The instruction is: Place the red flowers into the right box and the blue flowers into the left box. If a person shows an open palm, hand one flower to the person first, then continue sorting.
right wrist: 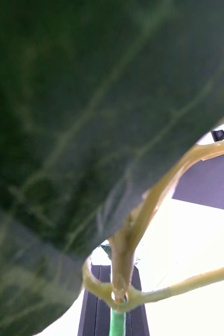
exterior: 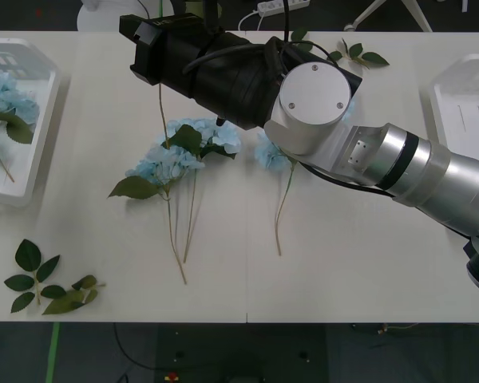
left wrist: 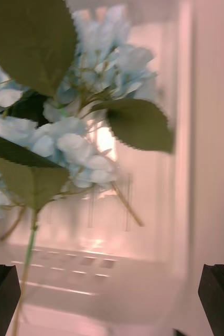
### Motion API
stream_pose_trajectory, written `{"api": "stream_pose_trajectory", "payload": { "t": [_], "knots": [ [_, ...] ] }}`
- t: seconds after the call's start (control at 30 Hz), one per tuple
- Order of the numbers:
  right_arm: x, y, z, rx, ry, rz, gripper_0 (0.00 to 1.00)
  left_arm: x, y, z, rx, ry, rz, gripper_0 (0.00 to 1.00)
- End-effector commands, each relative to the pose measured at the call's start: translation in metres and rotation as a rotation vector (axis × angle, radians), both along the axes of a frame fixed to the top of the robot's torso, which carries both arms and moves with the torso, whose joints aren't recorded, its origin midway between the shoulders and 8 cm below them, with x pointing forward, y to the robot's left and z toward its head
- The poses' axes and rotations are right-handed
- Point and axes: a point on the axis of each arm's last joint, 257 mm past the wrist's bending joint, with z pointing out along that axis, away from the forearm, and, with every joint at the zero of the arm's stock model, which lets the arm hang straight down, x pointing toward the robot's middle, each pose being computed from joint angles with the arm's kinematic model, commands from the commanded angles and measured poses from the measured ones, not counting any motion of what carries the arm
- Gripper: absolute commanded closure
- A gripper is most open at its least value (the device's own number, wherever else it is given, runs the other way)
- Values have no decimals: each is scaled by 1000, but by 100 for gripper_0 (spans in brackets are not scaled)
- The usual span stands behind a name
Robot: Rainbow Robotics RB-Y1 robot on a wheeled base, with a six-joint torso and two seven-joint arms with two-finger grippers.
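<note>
- White table (exterior: 367, 279) fills the front view, dark floor along its near edge, and the left box (exterior: 32, 171) is our landmark at the table's left end.
- Inside that left box, pale blue blossoms and a leaf are lying, so by my read at least one of the blue flowers (exterior: 4, 100) is sorted.
- Well to the right of the left box, about mid-table, loose blue stems lie in a bunch (exterior: 180, 155), with one more blossom (exterior: 270, 153) just beyond them, half under the arm. Those are left to do.
- Right arm reaches across from the right side, its black wrist hanging over that bunch; a thin stalk dangles beneath it.
- The right box (exterior: 463, 104) sits at the opposite end of the table, nothing visible in it. No red flowers on show.
- Bare leaf sprigs (exterior: 44, 279) lie near the table's front edge, below the left box.
- Right wrist view now: a dark green leaf (right wrist: 80, 131) pressed close and a forked tan stalk (right wrist: 127, 236) rising from the bottom edge. Whether the right end effector is clamped on it, I cannot tell.
- Left wrist view: the left end effector (left wrist: 112, 299) spread wide, holding nothing, poised over the left box (left wrist: 143, 220) with blue blossoms (left wrist: 75, 142) lying inside.
</note>
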Motion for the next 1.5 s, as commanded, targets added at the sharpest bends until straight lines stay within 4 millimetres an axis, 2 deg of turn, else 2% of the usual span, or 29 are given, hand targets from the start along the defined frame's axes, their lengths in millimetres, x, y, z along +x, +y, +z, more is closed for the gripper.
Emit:
{"api": "stream_pose_trajectory", "payload": {
  "t": [0.03,0.13,0.17,0.23,0.27,0.3,0.47,0.57,0.73,1.0,1.13,1.27,1.4,1.5],
  "knots": [
    [-20,23,26,-1,-75,40,100,-25,-48,40,-119,-82,-123,0],
    [-19,23,26,-2,-76,39,100,-46,-98,50,-179,-109,-215,0],
    [-19,22,26,-2,-77,39,100,-54,-121,52,-207,-122,-256,0],
    [-19,22,27,-3,-78,38,100,-63,-146,54,-250,-138,-296,0],
    [-18,21,26,-4,-77,35,100,-69,-170,58,-284,-168,-334,0],
    [-18,21,26,-4,-77,35,100,-73,-185,58,-306,-179,-357,0],
    [-17,20,26,-6,-78,34,100,-86,-256,65,-362,-241,-485,0],
    [-16,19,25,-7,-78,32,100,-87,-289,68,-383,-289,-543,0],
    [-17,19,26,-7,-79,32,100,-77,-327,74,-404,-347,-595,0],
    [-16,18,25,-7,-77,31,100,-51,-365,92,-529,-417,-591,0],
    [-16,17,25,-7,-76,30,100,-29,-363,99,-551,-454,-548,0],
    [-14,16,25,-9,-75,27,100,-8,-379,97,-643,-448,-524,0],
    [-14,16,25,-9,-76,27,100,9,-388,94,-800,-472,-463,0],
    [-13,15,25,-10,-74,25,100,17,-391,93,-854,-483,-442,0]
  ]
}}
